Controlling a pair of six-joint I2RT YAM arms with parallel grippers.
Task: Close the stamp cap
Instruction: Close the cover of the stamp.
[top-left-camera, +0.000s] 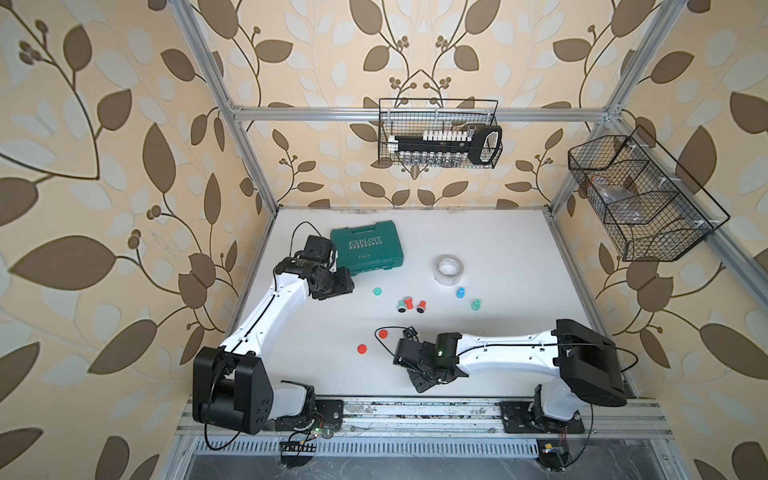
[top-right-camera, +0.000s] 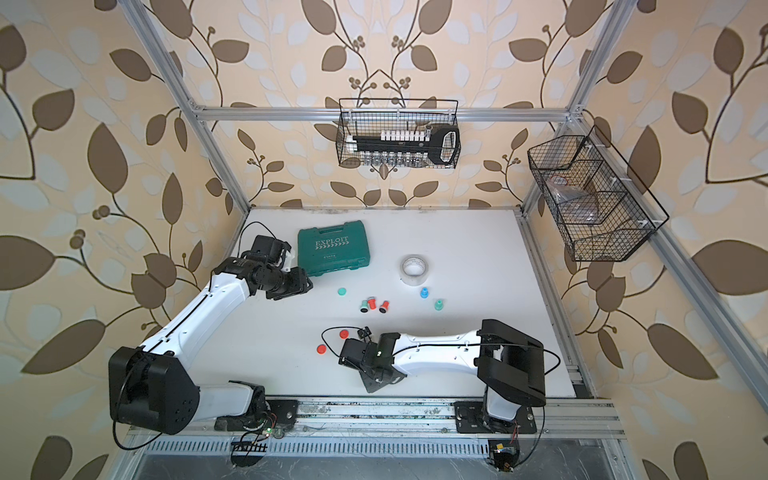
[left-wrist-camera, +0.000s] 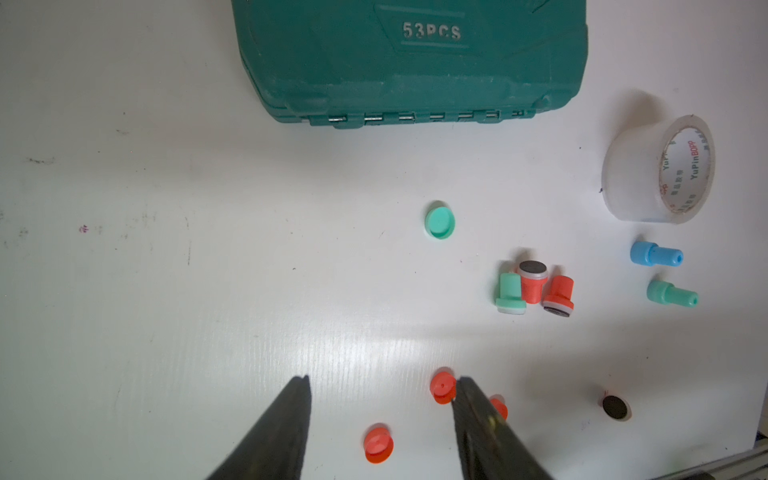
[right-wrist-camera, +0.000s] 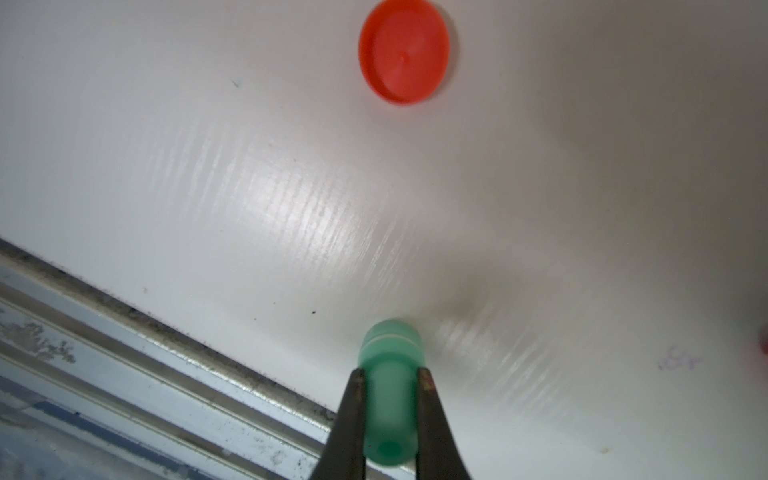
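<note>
The right gripper (right-wrist-camera: 388, 376) is pinching a small green plastic stamp (right-wrist-camera: 388, 415) by its thin stem, near the front edge of the white table (right-wrist-camera: 208, 187). The stamp's fat end is pointing down at the table, and a green cap (right-wrist-camera: 390, 330) looks to be sitting on that end. A round orange plastic cap (right-wrist-camera: 404, 52) is lying flat close by. The left gripper (left-wrist-camera: 384, 380) is hanging over the table with its jaws spread apart, holding nothing, near the dark green plastic tool case (left-wrist-camera: 407, 62). Three little stamps (left-wrist-camera: 534, 289), one green and two orange, are sitting in a bunch.
</note>
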